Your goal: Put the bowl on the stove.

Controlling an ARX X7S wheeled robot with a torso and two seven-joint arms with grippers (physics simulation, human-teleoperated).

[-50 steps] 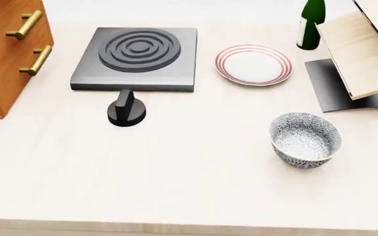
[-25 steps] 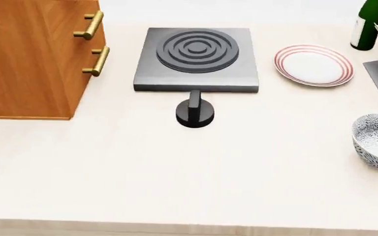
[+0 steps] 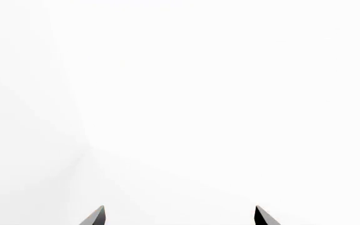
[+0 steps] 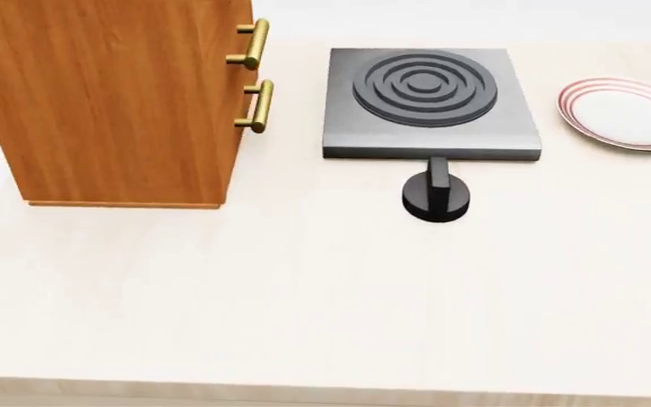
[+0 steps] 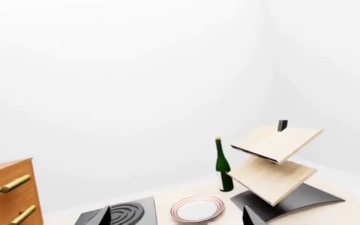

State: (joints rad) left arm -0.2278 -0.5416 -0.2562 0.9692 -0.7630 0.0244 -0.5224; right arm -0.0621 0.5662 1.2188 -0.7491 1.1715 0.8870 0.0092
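Stove (image 4: 431,103) and knob (image 4: 436,195) bear no writing.

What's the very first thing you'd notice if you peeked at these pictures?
Probably the big orange-brown wooden cabinet with brass handles, filling the head view's left. Right beside it lies the dark grey stove with its ringed burner, a black knob just in front. In the right wrist view, a tall green bottle stands next to a tilted wooden rack.

Only the dark fingertips of the left pincer (image 3: 178,215) and right pincer (image 5: 176,215) are seen, spread apart, at each wrist frame's lower edge.
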